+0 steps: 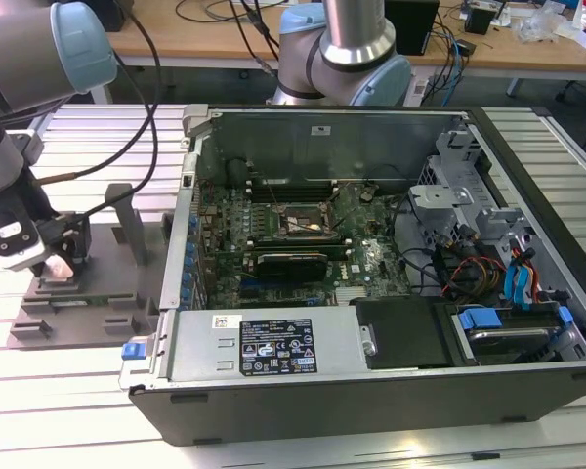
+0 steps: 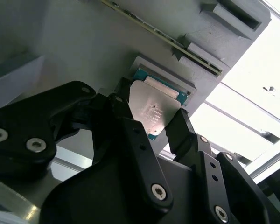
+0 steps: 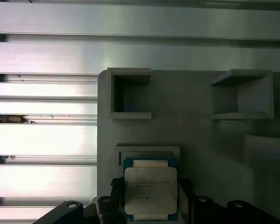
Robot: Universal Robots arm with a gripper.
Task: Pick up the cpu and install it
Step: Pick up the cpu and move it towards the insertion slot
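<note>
The cpu (image 3: 150,190) lies flat in its recess of the grey tray (image 3: 196,140), at 9 o'clock from the computer case (image 1: 273,347) in the exterior view. The pincer (image 2: 151,112) straddles it squarely, one jaw on each side; whether it clamps the chip I cannot tell.

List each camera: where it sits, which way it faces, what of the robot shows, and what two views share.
Exterior view: off the arm, raised, looking down on the open computer case and grey tray; the arm and gripper show over the tray.
First wrist view: on the arm, looking straight down at the cpu in the tray; part of the gripper shows.
Second wrist view: on the arm, looking slantwise past the black gripper body at the cpu.
Shared: both wrist views show the cpu lying in the tray.
</note>
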